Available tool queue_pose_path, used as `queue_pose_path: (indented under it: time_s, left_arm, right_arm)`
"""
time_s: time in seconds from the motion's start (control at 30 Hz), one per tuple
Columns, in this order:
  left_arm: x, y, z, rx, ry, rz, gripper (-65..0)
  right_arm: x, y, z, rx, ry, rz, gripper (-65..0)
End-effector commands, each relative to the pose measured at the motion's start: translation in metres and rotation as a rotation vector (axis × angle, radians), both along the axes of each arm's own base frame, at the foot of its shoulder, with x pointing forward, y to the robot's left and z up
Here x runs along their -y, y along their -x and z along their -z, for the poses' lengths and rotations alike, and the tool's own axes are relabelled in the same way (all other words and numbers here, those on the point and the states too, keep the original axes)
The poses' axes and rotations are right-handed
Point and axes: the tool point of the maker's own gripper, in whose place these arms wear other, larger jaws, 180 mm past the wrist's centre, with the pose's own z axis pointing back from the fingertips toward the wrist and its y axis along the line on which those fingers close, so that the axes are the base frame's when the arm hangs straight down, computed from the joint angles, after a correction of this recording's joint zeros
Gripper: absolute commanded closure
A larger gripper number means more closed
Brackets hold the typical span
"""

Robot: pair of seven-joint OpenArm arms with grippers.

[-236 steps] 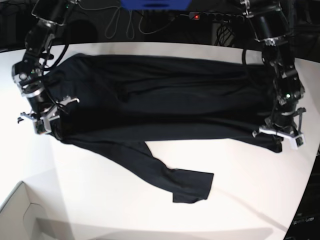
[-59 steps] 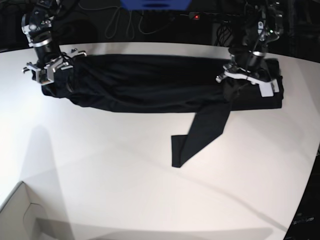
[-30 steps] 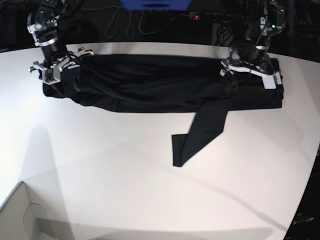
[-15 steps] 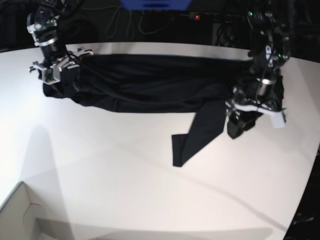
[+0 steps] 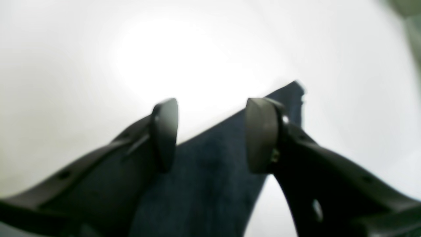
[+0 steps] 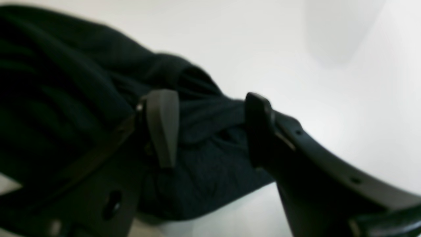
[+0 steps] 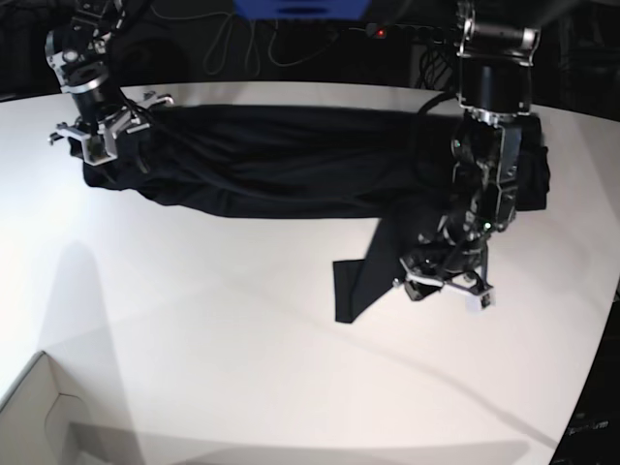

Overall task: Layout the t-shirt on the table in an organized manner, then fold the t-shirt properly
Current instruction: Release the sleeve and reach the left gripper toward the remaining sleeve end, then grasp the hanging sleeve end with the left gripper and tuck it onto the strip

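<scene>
Item: the t-shirt (image 7: 291, 160), black, gathered into a long rumpled band across the far half of the tabletop (image 7: 213, 329), with one loose strip, apparently a sleeve, trailing toward the near side and ending in a squared hem. Right gripper (image 7: 97, 136): poised over the bunched end of the band on the base view's left; in its wrist view the jaws stand apart with crumpled cloth (image 6: 204, 158) beneath and between them, not pinched, so it looks placed to steady or take that end. Left gripper (image 7: 444, 283): lowered over the trailing strip, jaws spread; its wrist view shows the dark strip (image 5: 210, 171) running up between the two fingertips to a corner on bare tabletop, a likely line-up for pinching that strip and drawing it out flat. Judged stage: layout unfinished, folding not begun. Obscured: both wrist views are blurred; whether any fingertip touches cloth cannot be told; the left arm covers part of the band just short of its end on the base view's right; collar and second sleeve cannot be identified among the folds.
</scene>
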Motion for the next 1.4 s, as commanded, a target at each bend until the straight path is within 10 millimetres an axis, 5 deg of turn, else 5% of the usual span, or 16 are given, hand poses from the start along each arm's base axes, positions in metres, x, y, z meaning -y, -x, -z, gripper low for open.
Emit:
queue_pose_path:
  time_s: [0.0,0.47,0.8,0.97,1.07,1.37]
  left_arm:
    - [0.001,-0.016,-0.018,0.056,-0.014,0.01,-31.6]
    - [0.039,-0.015,0.016,-0.044,-0.091,0.164,-30.7]
    - [0.016,0.004,0.051,-0.151,-0.13,0.148,0.0]
    - [0.013,-0.004,0.02,-0.06,-0.143,0.165,0.0]
    - [0.007,-0.007,-0.017,0.044,-0.129,0.151,0.0]
    - [-0.048,0.029,-0.077,0.112,0.007,-0.001,0.0]
  right_arm:
    - [0.0,-0.006,-0.013,0.056,-0.005,-0.004,-32.5]
    - [-0.002,-0.021,-0.022,0.096,-0.007,-0.005,-32.5]
    - [-0.005,-0.021,-0.021,0.097,-0.019,0.001,-32.5]
    - [-0.005,-0.023,-0.022,0.103,-0.02,0.0,-32.5]
    - [-0.005,-0.024,-0.023,0.104,-0.02,-0.001,-32.5]
    - [-0.005,-0.024,-0.023,0.104,-0.019,-0.001,-32.5]
